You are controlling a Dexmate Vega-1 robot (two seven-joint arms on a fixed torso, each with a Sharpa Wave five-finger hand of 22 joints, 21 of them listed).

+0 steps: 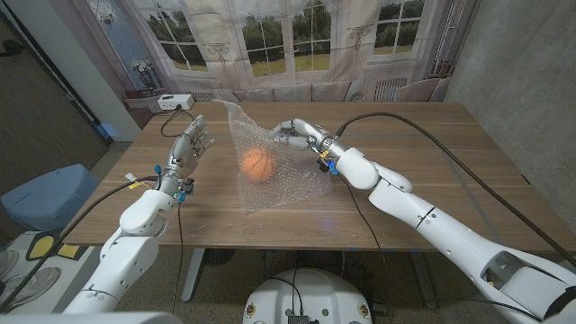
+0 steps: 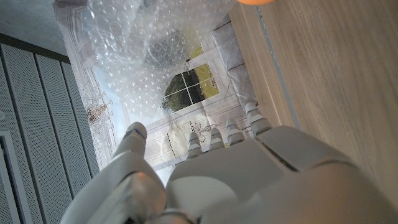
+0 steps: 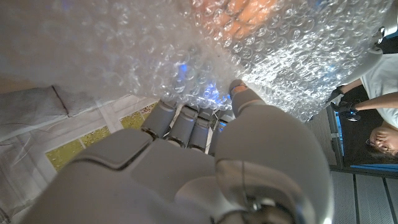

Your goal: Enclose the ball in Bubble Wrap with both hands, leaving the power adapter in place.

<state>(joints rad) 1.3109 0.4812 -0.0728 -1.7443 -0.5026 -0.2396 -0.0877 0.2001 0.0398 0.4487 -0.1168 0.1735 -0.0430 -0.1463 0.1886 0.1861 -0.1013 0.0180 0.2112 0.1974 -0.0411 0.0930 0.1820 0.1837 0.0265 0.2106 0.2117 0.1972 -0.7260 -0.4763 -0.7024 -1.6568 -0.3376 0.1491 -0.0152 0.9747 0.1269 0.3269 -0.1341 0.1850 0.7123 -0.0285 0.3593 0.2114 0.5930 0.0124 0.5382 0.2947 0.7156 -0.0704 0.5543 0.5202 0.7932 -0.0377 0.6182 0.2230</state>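
Observation:
An orange ball [image 1: 258,164] sits on a sheet of clear bubble wrap [image 1: 270,184] at the table's middle. The sheet's far side is lifted and stands up behind and over the ball. My right hand [image 1: 301,133] grips that raised edge at the ball's far right; in the right wrist view its fingers [image 3: 186,121] and thumb press into the bubble wrap [image 3: 186,50], with the ball [image 3: 245,15] showing through it. My left hand [image 1: 189,144] is held up left of the sheet, fingers apart, holding nothing. A white boxy device [image 1: 171,101], perhaps the power adapter, lies at the far left corner.
The wooden table [image 1: 432,153] has bare surface to the right of my right arm and along the front. A blue seat [image 1: 49,198] stands off the table's left side. A person [image 3: 379,124] appears at the edge of the right wrist view.

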